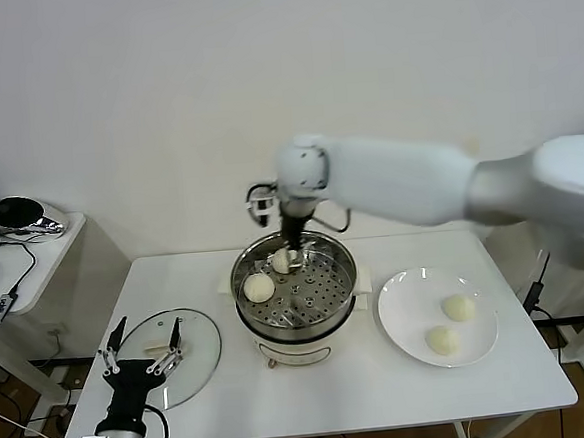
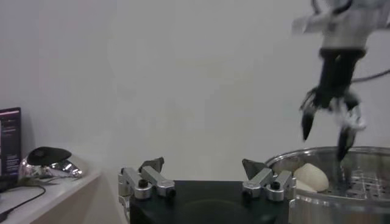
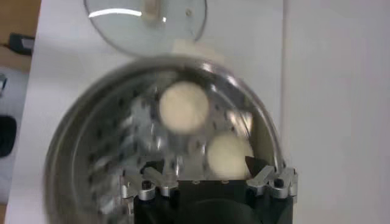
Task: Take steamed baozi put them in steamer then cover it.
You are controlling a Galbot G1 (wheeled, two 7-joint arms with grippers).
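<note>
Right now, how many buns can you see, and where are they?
4. Two lie in the steamer: one bun on its left side, one under the right pincer. Two sit on the plate: and.

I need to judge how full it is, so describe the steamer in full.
The steamer is a round, shiny metal basket with a perforated floor, seated on a white pot base with side handles. It stands upright mid-table, uncovered, between the glass lid on its left and the white plate on its right. Two baozi lie inside, toward the left and far side. The open right gripper hangs just over the farther baozi.
</note>
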